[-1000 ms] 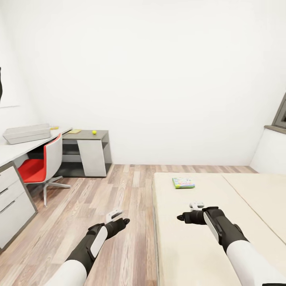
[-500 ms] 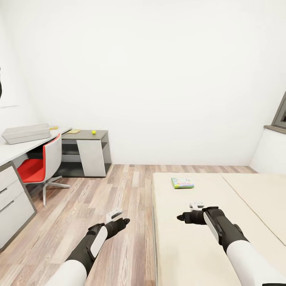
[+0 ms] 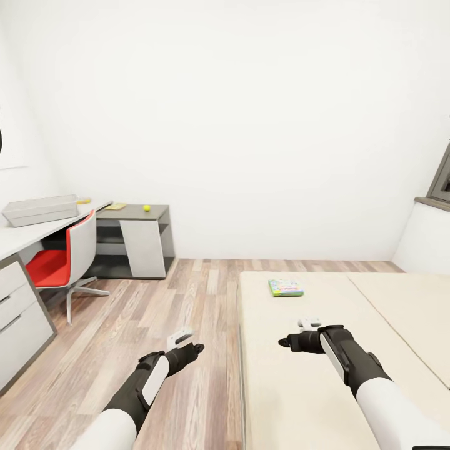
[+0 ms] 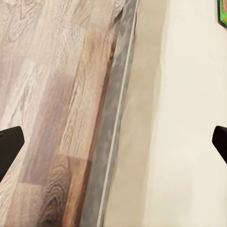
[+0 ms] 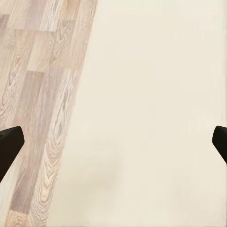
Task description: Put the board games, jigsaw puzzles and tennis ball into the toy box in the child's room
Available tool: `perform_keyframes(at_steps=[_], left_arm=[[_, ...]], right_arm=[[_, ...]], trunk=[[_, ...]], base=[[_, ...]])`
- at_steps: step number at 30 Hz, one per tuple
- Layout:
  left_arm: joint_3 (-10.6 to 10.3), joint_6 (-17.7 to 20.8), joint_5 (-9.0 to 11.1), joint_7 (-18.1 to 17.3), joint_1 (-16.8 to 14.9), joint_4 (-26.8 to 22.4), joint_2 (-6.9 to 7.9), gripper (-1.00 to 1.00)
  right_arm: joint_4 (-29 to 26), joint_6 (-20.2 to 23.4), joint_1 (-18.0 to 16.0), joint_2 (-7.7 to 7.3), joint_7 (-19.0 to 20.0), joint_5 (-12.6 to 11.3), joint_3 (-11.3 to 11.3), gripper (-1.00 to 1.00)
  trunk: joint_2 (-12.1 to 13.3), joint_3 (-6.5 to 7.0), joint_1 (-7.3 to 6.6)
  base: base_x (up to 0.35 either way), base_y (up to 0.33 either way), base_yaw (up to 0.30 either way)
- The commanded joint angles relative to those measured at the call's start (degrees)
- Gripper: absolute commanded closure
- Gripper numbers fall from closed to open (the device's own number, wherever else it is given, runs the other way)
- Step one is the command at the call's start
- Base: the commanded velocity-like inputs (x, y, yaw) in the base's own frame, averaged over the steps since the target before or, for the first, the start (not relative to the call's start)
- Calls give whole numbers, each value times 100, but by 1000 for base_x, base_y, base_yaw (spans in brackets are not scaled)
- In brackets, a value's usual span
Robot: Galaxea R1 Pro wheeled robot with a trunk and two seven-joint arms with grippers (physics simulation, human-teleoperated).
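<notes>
A flat, colourful green-edged board game (image 3: 286, 287) lies on the bed (image 3: 312, 375), ahead of my right gripper (image 3: 284, 342). That gripper hovers open over the mattress. My left gripper (image 3: 195, 347) hangs open over the wood floor beside the bed edge; a corner of the board game (image 4: 222, 12) shows in its wrist view. Far left, the light grey toy box (image 3: 40, 210) stands on the table (image 3: 19, 239). The small yellow-green tennis ball (image 3: 147, 208) rests on the table's lower dark-grey top, next to a thin yellowish flat piece (image 3: 117, 205) too small to identify.
A red chair (image 3: 62, 259) stands tucked at the table, between me and the lower top. Wood plank floor (image 3: 187, 294) stretches between the table and the bed. A pale ledge (image 3: 428, 240) and a window frame sit at the far right.
The whole picture has drifted slightly left, so the camera has turned a little right. Both arms keep their pose and both grippers stay open.
</notes>
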Motion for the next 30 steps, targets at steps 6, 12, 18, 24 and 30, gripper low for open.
perform_keyframes(at_steps=[6,12,18,24,30], left_arm=[[34,39,32,1,-3,-9,-4,-100],[32,41,32,4,-3,-9,-4,-100],[31,40,32,4,-3,-9,-5,-100],[31,39,32,5,-3,-9,-3,-100],[33,41,32,5,-3,-9,-2,-100]], right_arm=[[-7,23,-3,-6,14,3,19,-100],[-7,23,-3,-6,14,3,19,-100],[-9,23,-3,-6,14,3,19,-100],[-8,23,-3,-6,14,3,19,-100],[-9,23,-3,-6,14,3,19,-100]], trunk=[[-4,-7,0],[-4,-7,0],[-4,-7,0],[-4,-7,0],[-4,-7,0]], base=[[0,-193,0],[0,-259,0],[0,-285,0],[0,-296,0],[0,-300,0]])
